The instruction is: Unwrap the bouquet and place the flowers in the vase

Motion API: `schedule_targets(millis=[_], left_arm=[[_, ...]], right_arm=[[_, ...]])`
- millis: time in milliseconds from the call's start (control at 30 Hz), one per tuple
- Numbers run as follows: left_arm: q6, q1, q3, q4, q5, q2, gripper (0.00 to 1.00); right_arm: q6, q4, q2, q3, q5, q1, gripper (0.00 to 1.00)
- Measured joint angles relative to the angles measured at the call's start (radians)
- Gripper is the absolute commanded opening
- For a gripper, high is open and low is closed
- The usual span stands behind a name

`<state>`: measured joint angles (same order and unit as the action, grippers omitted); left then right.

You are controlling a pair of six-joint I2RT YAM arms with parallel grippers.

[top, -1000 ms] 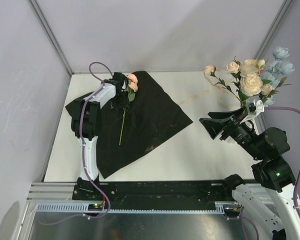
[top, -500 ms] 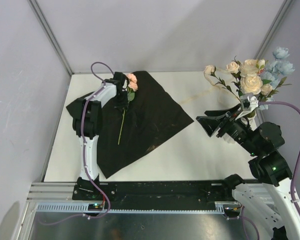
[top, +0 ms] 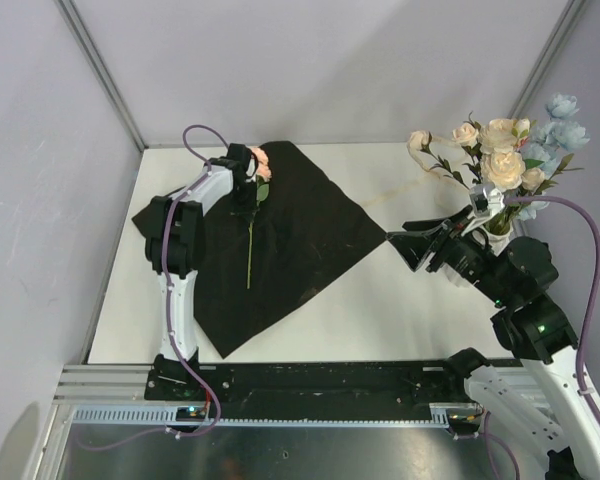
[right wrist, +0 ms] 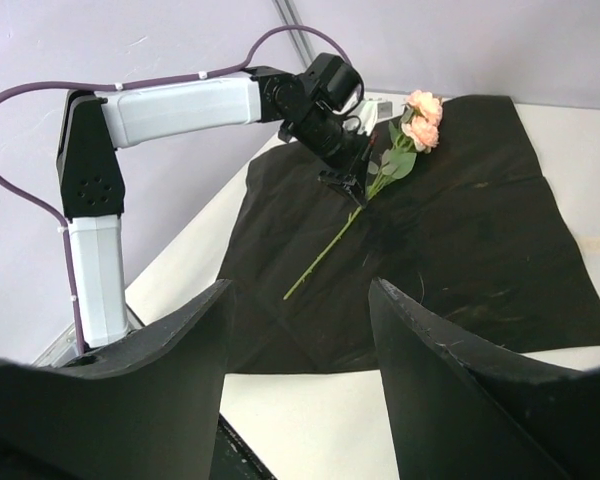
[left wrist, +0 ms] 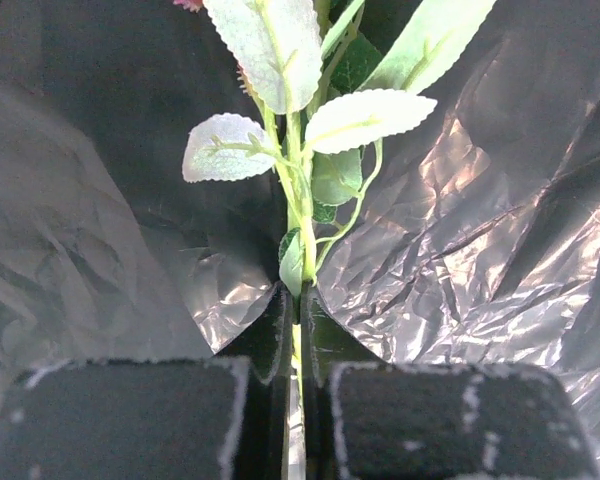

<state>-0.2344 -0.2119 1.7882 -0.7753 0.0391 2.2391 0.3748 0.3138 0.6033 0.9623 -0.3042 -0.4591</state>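
Observation:
The black wrapping sheet [top: 300, 240] lies unrolled and flat on the table. One flower with peach-pink blooms [top: 264, 165] lies on it, its thin green stem [top: 249, 255] pointing toward the near edge. My left gripper [top: 244, 196] is shut on that stem just below the leaves; in the left wrist view the jaws [left wrist: 298, 300] pinch the stem [left wrist: 304, 225]. My right gripper [top: 408, 246] hovers open and empty off the sheet's right corner. Several cream, peach and pale blue flowers [top: 505, 150] stand at the back right. The vase under them is hidden behind my right wrist.
A faint tan mark shows on the white table between the sheet and the standing flowers. Grey walls close in the left, back and right sides. The right wrist view shows the left arm [right wrist: 180, 100] reaching over the sheet [right wrist: 470, 230].
My left gripper has closed on the stem, and the stem's lower end has swung slightly right. My right arm has shifted left toward the sheet's corner, its jaws unchanged.

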Motion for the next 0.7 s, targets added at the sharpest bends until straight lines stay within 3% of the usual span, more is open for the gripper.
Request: schedule_targets(millis=[267,700], left_arm=[[-0.002,0.000,0.000,-0.006,0.021,-0.072,0.00],[-0.060,0.000,-0.068,0.000,0.103,-0.438,0.00]], right_arm=[[0.017,-0.012,0.032,-0.011,0.045,-0.050,0.60],[0.065,-0.092,0.142,-0.014,0.059,-0.116,0.62]])
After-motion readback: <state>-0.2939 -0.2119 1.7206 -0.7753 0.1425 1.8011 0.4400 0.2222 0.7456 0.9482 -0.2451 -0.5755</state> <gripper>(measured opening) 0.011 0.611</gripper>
